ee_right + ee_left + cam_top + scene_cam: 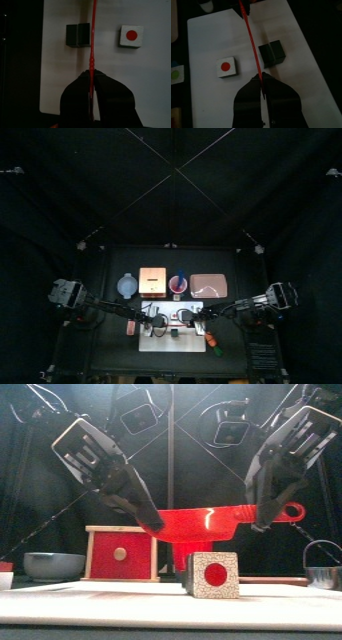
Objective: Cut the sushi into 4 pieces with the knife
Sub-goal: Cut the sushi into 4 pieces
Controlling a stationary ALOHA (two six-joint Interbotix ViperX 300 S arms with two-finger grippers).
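Gripping the blade end of the red knife (pixel 201 519), your left gripper (pixel 142 512) has its jaws closed on it. The knife spans across to your right gripper (pixel 267 511), whose jaws are clamped on the handle. Below and between the 2 sets of jaws, clear of the blade, 1 dark green sushi block (pixel 271 52) and 1 cut piece (pixel 214 574) sit apart on the white cutting board (pixel 80 596).

The cut slice is almost wholly hidden in the front view, behind the dark sushi block. The picture's right edge cuts off the metal cutter (pixel 326 579). Both wrist views show the red knife (pixel 251 45) only edge-on, and the clamped left tool (pixel 263 76) and right tool (pixel 91 73) hide its gripped parts. From above, the pieces on the white board (pixel 174 341) are too small to count.
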